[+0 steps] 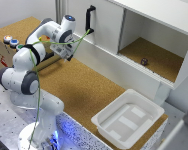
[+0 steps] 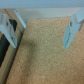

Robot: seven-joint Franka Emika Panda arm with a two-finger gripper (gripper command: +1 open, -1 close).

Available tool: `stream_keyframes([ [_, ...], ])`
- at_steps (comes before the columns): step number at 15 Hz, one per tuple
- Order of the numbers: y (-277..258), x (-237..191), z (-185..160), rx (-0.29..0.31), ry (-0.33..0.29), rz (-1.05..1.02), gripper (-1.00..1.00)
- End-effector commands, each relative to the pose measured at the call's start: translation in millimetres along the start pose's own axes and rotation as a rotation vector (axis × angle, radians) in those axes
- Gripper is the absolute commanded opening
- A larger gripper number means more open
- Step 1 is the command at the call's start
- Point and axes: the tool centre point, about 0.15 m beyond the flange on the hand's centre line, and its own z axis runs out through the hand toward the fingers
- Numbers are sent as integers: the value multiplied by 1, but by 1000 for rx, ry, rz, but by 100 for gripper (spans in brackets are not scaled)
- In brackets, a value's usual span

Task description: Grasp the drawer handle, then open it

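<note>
In the exterior view the drawer handle, a slim black vertical bar, is fixed to the white drawer front at the back of the cork table. My gripper hangs over the cork below and toward the exterior view's left of the handle, a short way off and not touching it. In the wrist view the gripper is open, its pale fingers spread wide with only cork between them. The handle does not show in the wrist view.
An open cabinet compartment beside the drawer holds a small dark object. A white plastic tub sits near the table's front right corner. A cardboard box with coloured buttons stands at the far left. A green cable runs along the arm.
</note>
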Motion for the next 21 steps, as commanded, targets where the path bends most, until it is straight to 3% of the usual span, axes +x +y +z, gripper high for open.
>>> stream_keyframes([
  [1,-46,42,37,-17,2,-19,100],
  [9,-105,48,74,0,4,-29,100],
  [14,-129,57,90,-31,28,-5,100],
  [18,-122,65,100,6,33,89,100],
  [21,-110,70,112,86,-2,186,100],
])
